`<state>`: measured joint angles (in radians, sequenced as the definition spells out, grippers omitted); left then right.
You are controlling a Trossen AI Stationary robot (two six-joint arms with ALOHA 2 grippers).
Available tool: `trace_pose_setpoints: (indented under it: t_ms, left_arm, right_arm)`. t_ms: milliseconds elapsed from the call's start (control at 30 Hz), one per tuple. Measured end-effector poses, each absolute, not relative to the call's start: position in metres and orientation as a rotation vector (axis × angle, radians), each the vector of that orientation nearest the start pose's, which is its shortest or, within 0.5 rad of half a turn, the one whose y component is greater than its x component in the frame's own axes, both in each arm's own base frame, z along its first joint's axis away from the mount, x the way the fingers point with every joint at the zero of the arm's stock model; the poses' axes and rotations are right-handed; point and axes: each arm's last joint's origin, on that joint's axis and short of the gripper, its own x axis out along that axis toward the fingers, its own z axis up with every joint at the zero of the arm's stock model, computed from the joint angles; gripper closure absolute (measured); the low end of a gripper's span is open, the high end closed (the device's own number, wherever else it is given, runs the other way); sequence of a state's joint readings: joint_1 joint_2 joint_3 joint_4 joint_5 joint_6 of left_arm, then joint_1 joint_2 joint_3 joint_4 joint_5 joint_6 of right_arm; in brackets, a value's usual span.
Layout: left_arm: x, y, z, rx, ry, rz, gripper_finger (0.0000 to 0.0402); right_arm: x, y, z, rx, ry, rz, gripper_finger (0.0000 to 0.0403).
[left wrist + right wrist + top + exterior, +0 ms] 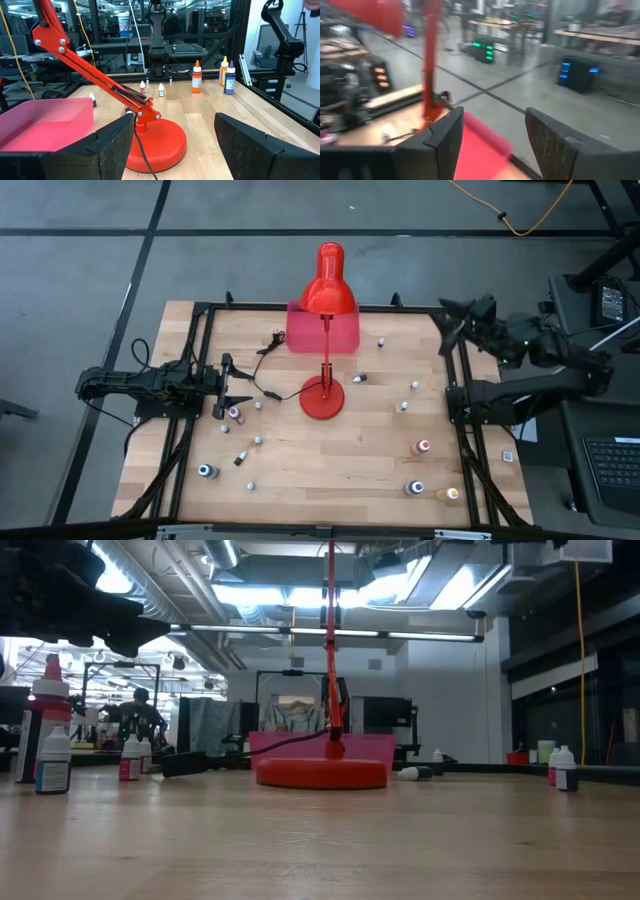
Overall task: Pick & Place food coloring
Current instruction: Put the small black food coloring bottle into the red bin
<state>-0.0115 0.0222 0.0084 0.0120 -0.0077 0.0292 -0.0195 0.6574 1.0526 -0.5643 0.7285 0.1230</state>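
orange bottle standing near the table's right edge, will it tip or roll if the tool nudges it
The orange bottle is probably tippy: it stands upright, tall and narrow on a small base, with a pointed cap. Once down it would likely roll, since the body looks round; another small bottle already lies on its side by the lamp. It looks light, so a gentle push may topple it.

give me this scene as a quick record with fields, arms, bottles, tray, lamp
left gripper: open, empty, raised at the table's left side, facing the lamp
right gripper: open, empty, at the table's far right corner
food coloring bottles: scattered over the table, none seen in the tray
pink tray: far edge, behind the lamp
red desk lamp: base near the table's middle
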Motion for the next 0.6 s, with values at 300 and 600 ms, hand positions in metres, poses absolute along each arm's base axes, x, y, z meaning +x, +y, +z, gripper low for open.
trace_pose_setpoints:
  t_ms: [300, 600]
  left_arm:
    - [0.099, -0.001, 0.166, 0.029, 0.002, -0.004, 0.0131]
    - [0.099, -0.001, 0.166, 0.029, 0.001, -0.004, 0.0130]
  right_arm:
    - [0.121, -0.047, 0.443, 0.089, 0.219, -1.030, 0.0188]
    - [0.149, -0.092, 0.446, 0.207, 0.387, -1.001, 0.0188]
